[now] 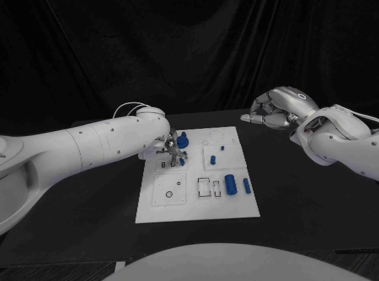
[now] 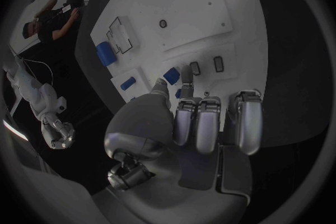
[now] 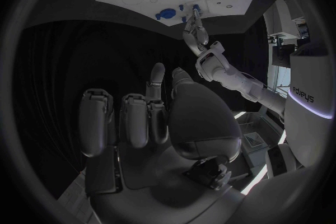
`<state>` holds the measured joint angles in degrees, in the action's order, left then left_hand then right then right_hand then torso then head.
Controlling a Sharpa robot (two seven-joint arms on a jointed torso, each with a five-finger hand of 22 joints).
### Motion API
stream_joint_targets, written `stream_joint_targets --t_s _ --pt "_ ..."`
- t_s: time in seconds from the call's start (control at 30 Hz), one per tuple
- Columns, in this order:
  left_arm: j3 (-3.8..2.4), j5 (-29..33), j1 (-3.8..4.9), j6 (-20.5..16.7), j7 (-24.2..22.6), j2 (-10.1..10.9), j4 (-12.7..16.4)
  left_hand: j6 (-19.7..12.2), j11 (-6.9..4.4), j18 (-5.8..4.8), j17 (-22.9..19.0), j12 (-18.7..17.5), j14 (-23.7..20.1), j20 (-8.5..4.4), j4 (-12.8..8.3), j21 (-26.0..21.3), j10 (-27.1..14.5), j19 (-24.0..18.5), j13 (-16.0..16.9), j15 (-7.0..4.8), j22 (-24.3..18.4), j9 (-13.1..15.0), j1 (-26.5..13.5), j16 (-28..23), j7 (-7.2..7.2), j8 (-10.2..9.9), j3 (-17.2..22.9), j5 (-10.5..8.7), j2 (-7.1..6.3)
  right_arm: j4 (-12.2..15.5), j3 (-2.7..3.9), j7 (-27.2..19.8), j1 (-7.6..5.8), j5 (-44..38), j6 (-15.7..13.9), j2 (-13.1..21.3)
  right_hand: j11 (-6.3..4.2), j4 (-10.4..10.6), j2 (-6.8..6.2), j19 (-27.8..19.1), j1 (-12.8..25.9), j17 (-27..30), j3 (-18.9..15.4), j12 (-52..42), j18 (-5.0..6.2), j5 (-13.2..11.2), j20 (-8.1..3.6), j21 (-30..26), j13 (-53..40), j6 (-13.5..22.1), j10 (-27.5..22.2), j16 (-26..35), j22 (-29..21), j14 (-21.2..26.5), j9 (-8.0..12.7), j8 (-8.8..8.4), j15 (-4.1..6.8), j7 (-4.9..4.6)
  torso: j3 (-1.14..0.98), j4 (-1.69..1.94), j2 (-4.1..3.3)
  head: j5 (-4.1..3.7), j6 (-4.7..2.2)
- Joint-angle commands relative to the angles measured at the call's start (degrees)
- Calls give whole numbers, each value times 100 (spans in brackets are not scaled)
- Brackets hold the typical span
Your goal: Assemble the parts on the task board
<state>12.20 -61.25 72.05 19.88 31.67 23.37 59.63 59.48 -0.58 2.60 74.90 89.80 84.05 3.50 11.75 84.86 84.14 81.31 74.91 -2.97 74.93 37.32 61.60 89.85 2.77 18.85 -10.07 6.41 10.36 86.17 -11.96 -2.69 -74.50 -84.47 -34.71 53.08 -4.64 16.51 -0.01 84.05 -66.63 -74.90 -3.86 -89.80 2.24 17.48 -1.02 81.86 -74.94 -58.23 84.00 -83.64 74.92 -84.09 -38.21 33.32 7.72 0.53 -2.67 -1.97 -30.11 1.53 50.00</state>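
The white task board (image 1: 198,199) lies in the middle of the black table. My left hand (image 1: 168,146) hovers over its far left part near a small blue part (image 2: 171,74), just above two small rectangular slots (image 2: 218,63). A blue knob-shaped part (image 1: 183,140) stands right beside that hand. A large blue cylinder (image 1: 230,184) and a slimmer blue part (image 1: 247,186) lie on the board's right side. My right hand (image 1: 278,108) hangs in the air beyond the board's far right corner, fingers curled in, holding nothing.
Two small blue pegs (image 1: 214,158) stand in the board's middle. Round holes (image 1: 168,194) and rectangular outlines (image 1: 204,187) mark the near half of the board. Black table surface (image 1: 307,193) stretches right of the board, and a dark curtain hangs behind.
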Motion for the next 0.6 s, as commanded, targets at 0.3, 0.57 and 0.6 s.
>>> stream_joint_targets --t_s 0.3,0.57,0.6 --pt "-6 -1 -16 44 -121 -52 -3 65 -31 -8 1510 20 595 -27 -99 -26 586 6 1509 -34 716 9 110 15 5 -119 129 153 -5 -2 5 133 13 -35 -44 5 13 12 4 248 39 -641 -35 -20 -5 -24 -22 -39 -1506 36 600 36 1212 -438 -8 -44 -7 0 0 -2 1 -17 0" --pt "-6 -1 -18 51 -141 -76 -35 75 -34 -4 1510 20 595 -32 -201 -45 586 -4 1509 -38 709 15 163 15 5 -211 230 280 -11 -14 5 144 13 -35 -10 -1 14 12 6 244 39 -632 -34 -20 -2 -23 -21 -48 -1506 37 600 43 1209 -436 -10 -47 -8 0 -1 -2 1 -38 0" --pt "-6 -1 -18 53 -144 -79 -40 76 -34 -4 1510 20 595 -33 -212 -47 586 -5 1509 -38 709 16 169 15 4 -220 242 293 -11 -16 5 145 13 -35 -6 -3 14 12 6 244 39 -632 -34 -20 -2 -23 -21 -48 -1506 37 600 43 1209 -436 -10 -47 -8 0 -1 -1 2 -37 0"
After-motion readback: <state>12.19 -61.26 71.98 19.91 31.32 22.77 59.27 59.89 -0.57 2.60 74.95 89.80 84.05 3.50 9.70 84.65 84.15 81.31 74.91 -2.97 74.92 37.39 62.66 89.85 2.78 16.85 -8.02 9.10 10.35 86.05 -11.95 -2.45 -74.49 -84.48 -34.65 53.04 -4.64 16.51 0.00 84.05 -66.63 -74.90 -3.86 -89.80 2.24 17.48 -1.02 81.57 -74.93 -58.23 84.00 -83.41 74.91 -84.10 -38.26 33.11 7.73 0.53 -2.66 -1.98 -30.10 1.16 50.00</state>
